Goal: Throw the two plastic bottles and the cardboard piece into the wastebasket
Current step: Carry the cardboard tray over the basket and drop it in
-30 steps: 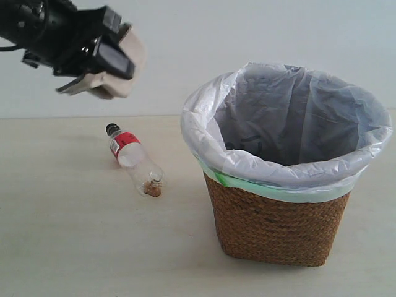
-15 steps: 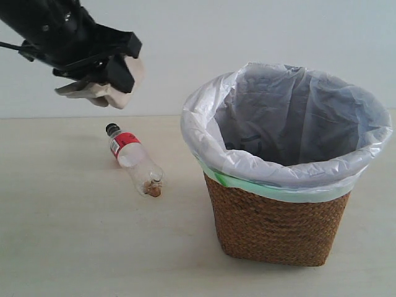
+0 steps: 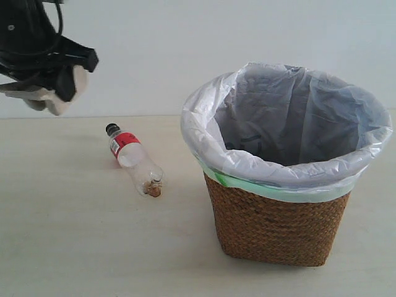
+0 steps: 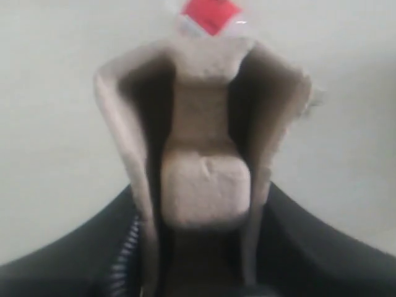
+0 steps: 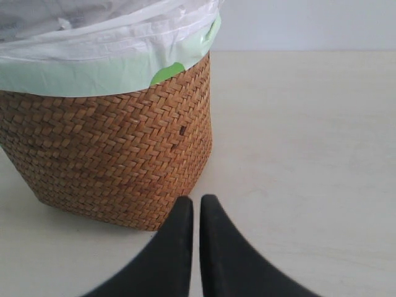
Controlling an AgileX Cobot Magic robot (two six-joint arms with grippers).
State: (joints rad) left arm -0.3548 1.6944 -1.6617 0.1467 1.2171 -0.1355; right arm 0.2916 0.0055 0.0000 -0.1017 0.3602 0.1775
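High at the left, my left gripper (image 3: 54,79) is shut on the cardboard piece (image 3: 49,98), a grey-beige moulded pulp tray held well above the table. In the left wrist view the cardboard piece (image 4: 204,179) fills the space between the black fingers (image 4: 309,247). The black-capped bottle with the red label (image 3: 133,159) lies on its side on the table, below and right of that gripper. The wicker wastebasket (image 3: 278,223) with its white bag stands at the right. My right gripper (image 5: 196,204) is shut on nothing, held above the table, well short of the wastebasket. The green-capped bottle is out of view.
The pale table (image 3: 74,247) stretches in front of and left of the basket. A plain white wall (image 3: 185,37) stands behind. The bottle's red label (image 4: 210,13) shows beyond the cardboard in the left wrist view.
My left gripper has carried the cardboard piece leftwards, away from the wastebasket. The bottle and the basket have stayed put.
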